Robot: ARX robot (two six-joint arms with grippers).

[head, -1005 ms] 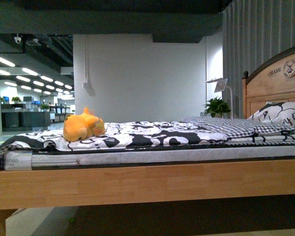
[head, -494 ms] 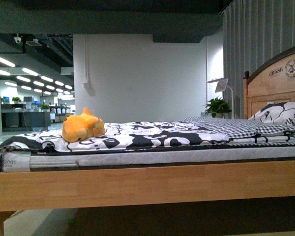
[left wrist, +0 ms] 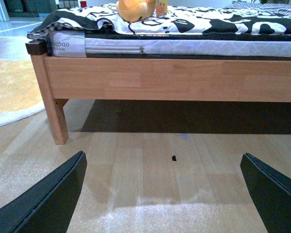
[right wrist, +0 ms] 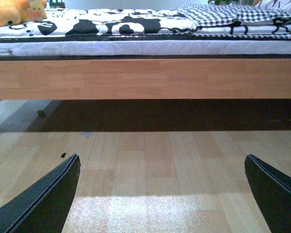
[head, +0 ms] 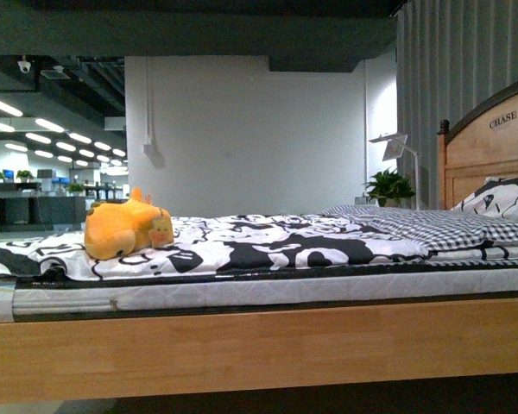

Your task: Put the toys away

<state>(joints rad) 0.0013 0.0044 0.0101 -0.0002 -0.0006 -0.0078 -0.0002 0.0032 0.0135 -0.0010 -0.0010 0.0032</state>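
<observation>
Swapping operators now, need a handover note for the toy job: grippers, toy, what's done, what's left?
Left gripper: open, empty, low over the floor, facing the bed.
Right gripper: open, empty, same posture.
Plush toy: orange, lying on the black-and-white quilt at the end away from the headboard, clear of both grippers.
Done: nothing; toy not grasped.
Left: close in on the bed, grasp the toy, put it away. No bin or box shows in any view.
</observation>
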